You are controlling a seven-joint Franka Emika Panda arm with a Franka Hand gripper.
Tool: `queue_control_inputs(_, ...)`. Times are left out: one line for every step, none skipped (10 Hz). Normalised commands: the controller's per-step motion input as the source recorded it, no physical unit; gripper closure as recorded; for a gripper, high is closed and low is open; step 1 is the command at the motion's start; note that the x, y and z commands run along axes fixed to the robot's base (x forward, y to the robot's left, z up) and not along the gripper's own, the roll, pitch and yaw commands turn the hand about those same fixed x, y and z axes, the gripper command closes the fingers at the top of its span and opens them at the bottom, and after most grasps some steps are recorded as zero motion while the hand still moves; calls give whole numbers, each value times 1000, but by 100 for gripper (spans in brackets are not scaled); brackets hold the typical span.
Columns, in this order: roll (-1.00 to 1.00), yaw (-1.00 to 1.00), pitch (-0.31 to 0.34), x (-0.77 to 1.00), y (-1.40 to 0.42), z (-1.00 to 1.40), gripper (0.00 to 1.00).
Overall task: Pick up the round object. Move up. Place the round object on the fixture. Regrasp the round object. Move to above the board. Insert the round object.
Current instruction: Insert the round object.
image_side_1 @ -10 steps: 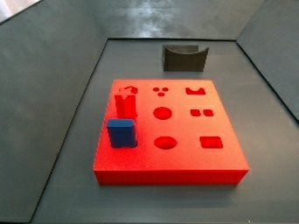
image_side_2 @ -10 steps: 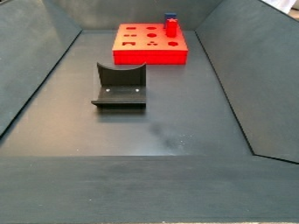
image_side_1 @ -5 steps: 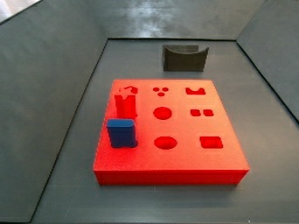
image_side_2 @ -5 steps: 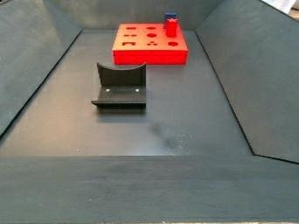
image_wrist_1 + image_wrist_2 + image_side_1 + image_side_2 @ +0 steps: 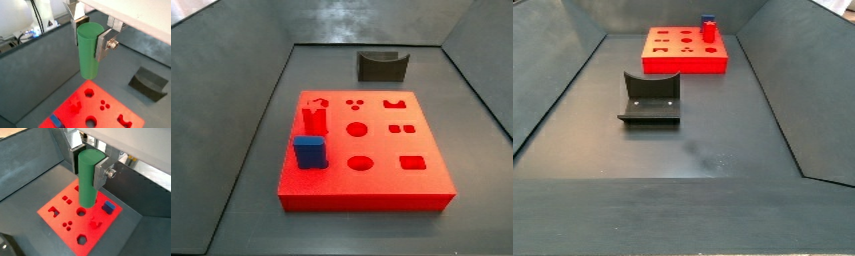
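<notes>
In both wrist views my gripper [image 5: 88,37] [image 5: 89,168] is shut on the round object [image 5: 87,55] [image 5: 87,185], a slim green peg that hangs upright between the silver fingers. Its lower end hovers well above the red board [image 5: 113,112] [image 5: 100,230] with its cut-out holes. The board [image 5: 372,190] [image 5: 684,64] also lies in both side views, where neither the gripper nor the peg shows. The dark fixture [image 5: 381,66] [image 5: 648,98] [image 5: 148,83] stands on the floor apart from the board, with nothing on it.
A blue square block [image 5: 309,152] [image 5: 708,20] [image 5: 108,206] and a red peg [image 5: 314,120] stand in the board along one edge. Sloping grey walls [image 5: 238,110] enclose the floor.
</notes>
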Motion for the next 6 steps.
queue_control_inputs(-179, -111, 0, 811, 0, -726, 100)
queue_control_inputs(-149, -97, -7, 880, 0, -777, 100)
queue_control_inputs(-49, -17, -24, 554, -20, -1000, 100)
queue_control_inputs(0, 0, -104, 177, -123, -1000, 100)
queue_control_inputs(11, 0, -151, 0, -217, -969, 100)
queue_control_inputs(0, 0, -236, -100, -223, -803, 100)
